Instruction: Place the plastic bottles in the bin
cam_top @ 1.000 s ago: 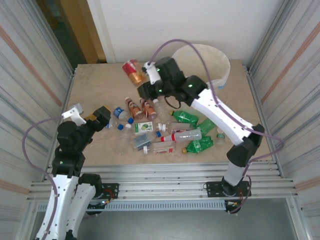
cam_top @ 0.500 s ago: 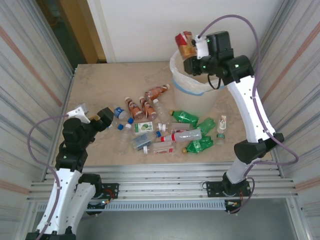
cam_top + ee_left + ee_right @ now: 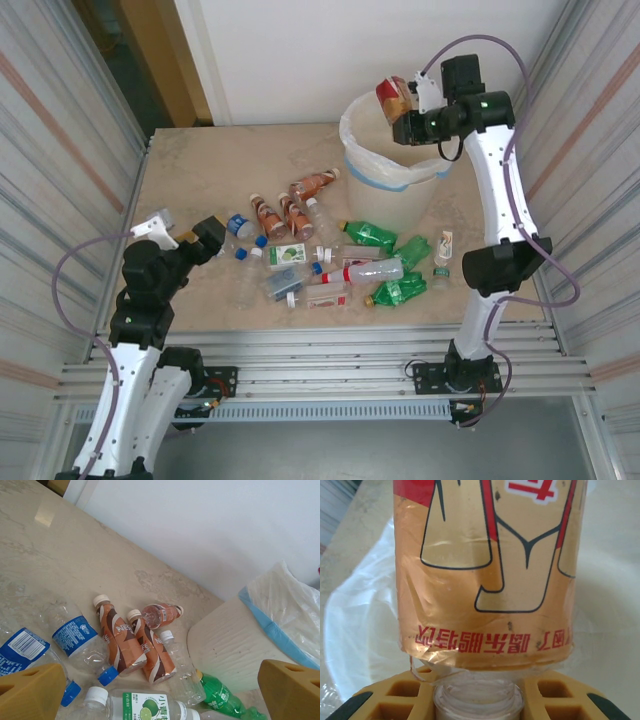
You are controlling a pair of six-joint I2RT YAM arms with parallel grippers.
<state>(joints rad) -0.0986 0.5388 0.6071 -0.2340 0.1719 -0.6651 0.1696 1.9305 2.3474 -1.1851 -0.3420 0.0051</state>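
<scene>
Top external view had one bin (image 3: 372,178) at the table's (image 3: 200,170) 1 o'clock corner. Over the bin's 2 o'clock rim hung the right gripper (image 3: 407,112), clamped on one orange-labelled bottle (image 3: 392,96) (neck between its fingers). Near centre lay three green bottles (image 3: 370,235) and three brown-labelled bottles (image 3: 266,214). At 8 o'clock the left gripper (image 3: 200,238) gaped wide, holding nothing.

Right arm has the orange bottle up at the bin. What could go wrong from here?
1. The right gripper holds the orange bottle by the neck alone, so the body may swing or slip before release.
2. From above, the bottle seems nearer the far rim of the bin than its middle; a drop now might clip the rim and bounce out.
3. The loose liner bag could snag it.
</scene>
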